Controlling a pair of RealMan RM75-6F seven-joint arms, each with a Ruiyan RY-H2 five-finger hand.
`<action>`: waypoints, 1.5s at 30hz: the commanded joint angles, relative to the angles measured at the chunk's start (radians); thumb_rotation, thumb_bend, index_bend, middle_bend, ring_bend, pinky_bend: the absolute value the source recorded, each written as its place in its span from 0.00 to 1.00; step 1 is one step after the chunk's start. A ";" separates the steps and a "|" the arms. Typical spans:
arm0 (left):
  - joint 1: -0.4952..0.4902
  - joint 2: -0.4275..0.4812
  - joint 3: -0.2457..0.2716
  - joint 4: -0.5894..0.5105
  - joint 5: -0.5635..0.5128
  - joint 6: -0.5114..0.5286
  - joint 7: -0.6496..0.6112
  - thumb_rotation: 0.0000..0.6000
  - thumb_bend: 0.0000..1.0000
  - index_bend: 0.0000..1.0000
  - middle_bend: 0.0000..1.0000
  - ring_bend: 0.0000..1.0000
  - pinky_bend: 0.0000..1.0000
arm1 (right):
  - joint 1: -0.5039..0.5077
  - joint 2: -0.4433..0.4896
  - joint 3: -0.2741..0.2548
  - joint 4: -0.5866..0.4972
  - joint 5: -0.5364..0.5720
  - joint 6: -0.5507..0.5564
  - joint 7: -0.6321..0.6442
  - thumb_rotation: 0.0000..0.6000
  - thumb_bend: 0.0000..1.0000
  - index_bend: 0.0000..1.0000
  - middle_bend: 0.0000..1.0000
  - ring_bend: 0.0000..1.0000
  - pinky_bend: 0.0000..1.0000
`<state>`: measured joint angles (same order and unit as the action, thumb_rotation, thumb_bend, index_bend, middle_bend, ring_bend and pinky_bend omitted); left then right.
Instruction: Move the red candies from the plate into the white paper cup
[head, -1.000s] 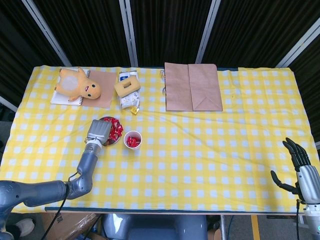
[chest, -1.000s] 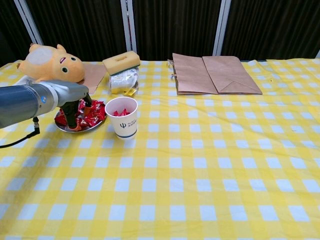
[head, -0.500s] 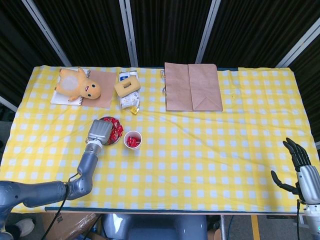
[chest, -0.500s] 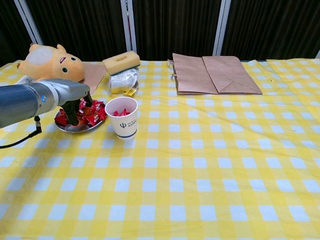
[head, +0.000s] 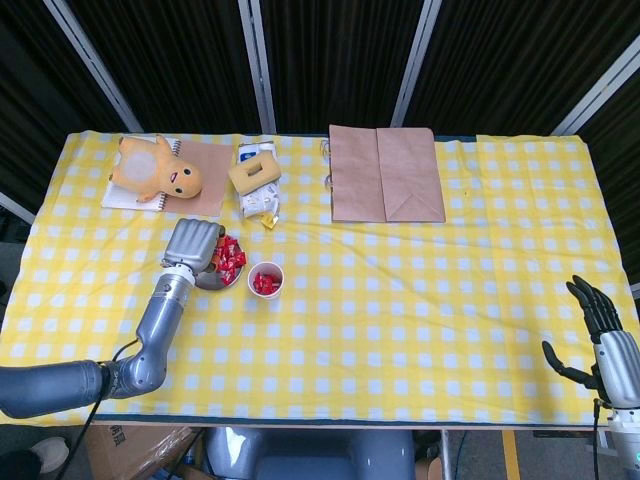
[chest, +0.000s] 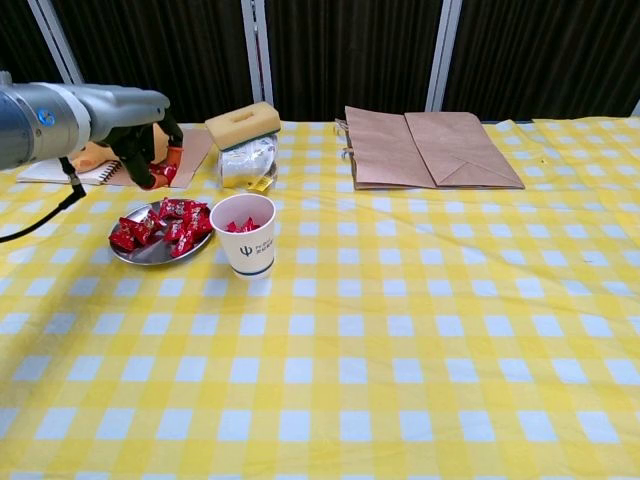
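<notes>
A: While the left hand (chest: 150, 150) is hanging raised above the shallow metal plate (chest: 128, 256), is it actually carrying anything?

B: It is looking that way. In the chest view its fingers are curling in around something red, which I am taking to be one red wrapped candy (chest: 166, 172), though the fingers are hiding most of it. The head view is showing only the back of the hand, so I am not counting pieces.

A: And where are the rest sitting?

B: A pile of red wrapped candies (chest: 162, 225) is lying on the plate, just left of the white paper cup (chest: 247, 233), which is standing upright on the yellow checked tablecloth (chest: 420, 330) with a few red pieces already showing inside.

A: How are they likely to be handling?

B: I am judging them light, small and crinkly, with slick film wrappers that are apt to slide between hard fingers. Pinching across the body of one piece, or by a twisted wrapper end, is seeming the safer hold. The cup is light too, so a knock on its rim could be tipping it.

A: What is the right hand (head: 603, 330) doing?

B: It is hanging still above the right side of the table, fingers spread, holding nothing.
</notes>
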<state>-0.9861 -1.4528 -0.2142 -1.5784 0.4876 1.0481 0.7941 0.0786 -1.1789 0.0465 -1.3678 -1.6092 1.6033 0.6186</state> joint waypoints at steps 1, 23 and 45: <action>0.005 0.029 -0.021 -0.066 0.052 0.030 -0.032 1.00 0.44 0.51 0.96 1.00 1.00 | 0.000 -0.001 0.000 0.001 0.000 0.001 -0.002 1.00 0.42 0.00 0.00 0.00 0.00; -0.057 -0.084 0.024 -0.111 0.053 0.058 0.046 1.00 0.40 0.50 0.95 1.00 1.00 | -0.002 0.003 0.000 0.000 -0.005 0.008 0.010 1.00 0.42 0.00 0.00 0.00 0.00; -0.021 -0.032 0.023 -0.113 0.073 0.089 -0.013 1.00 0.32 0.41 0.95 1.00 1.00 | -0.002 0.003 -0.001 0.001 -0.006 0.009 0.010 1.00 0.42 0.00 0.00 0.00 0.00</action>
<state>-1.0146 -1.4941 -0.1949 -1.6920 0.5598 1.1347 0.7867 0.0765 -1.1760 0.0456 -1.3668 -1.6154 1.6124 0.6286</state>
